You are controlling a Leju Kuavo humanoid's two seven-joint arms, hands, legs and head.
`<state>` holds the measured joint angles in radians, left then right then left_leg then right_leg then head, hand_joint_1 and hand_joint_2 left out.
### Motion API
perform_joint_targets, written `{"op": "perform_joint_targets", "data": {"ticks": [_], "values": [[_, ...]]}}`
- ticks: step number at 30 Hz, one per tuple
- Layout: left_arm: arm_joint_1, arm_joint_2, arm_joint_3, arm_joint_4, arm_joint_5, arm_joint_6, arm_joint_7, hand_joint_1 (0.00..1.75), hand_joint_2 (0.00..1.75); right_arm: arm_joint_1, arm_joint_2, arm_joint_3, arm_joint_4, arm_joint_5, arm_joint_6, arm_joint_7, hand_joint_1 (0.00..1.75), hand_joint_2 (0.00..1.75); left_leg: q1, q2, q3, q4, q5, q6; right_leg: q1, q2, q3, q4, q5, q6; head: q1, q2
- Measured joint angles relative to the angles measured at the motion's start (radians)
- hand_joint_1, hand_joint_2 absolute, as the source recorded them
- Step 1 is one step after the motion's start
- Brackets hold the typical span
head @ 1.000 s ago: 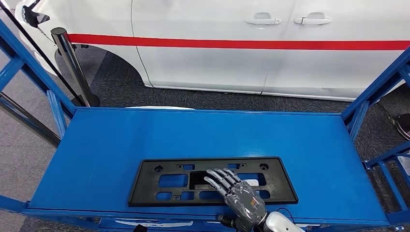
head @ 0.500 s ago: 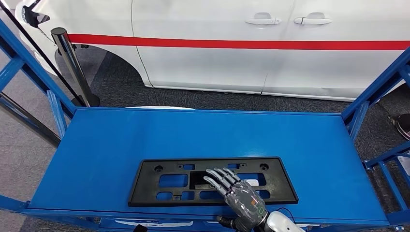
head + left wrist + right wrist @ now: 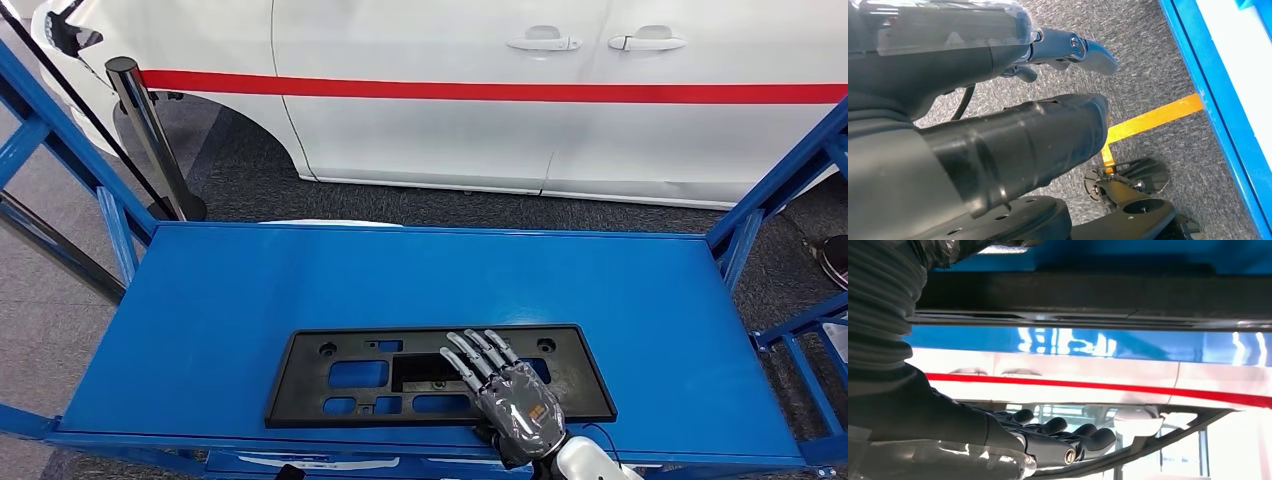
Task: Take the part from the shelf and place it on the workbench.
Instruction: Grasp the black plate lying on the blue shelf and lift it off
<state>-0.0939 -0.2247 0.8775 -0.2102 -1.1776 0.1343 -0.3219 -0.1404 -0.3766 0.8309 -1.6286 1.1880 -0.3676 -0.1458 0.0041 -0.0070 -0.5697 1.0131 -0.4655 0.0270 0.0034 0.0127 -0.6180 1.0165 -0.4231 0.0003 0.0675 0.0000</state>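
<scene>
Hovering flat above black part (image 3: 340, 375), right hand (image 3: 510, 395), fingers spread, gripping nothing; part lying near front edge of blue shelf (image 3: 620, 290). Left hand (image 3: 998, 115) hanging over floor (grip unclear). Beyond: white car (image 3: 560, 110).

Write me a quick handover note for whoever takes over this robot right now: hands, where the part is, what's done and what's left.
Right hand: hovering flat above the black part, fingers spread toward its middle cutouts, not gripping it.
Left hand: hanging by the robot's side above the grey floor, holding nothing; the view does not settle how its fingers lie.
Part: a flat black plate with cutouts, lying on the blue shelf near its front edge.
Done: the right hand has reached over the part.
Left: grasp the part, lift it off the shelf, carry it to the workbench and set it down.
</scene>
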Motion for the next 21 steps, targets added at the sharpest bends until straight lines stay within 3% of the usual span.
{"op": "perform_joint_targets", "data": {"ticks": [21], "values": [[0.001,0.0,0.013,0.0,-0.002,-0.001,0.0,0.0,0.0,0.008,0.0,-0.009,0.015,0.029,-0.027,0.021,0.0,1.75,0.0,0.0,0.0,0.0,0.0,0.0,0.0,0.0,0.0,0.0,0.0,0.0,0.0,0.0]]}}
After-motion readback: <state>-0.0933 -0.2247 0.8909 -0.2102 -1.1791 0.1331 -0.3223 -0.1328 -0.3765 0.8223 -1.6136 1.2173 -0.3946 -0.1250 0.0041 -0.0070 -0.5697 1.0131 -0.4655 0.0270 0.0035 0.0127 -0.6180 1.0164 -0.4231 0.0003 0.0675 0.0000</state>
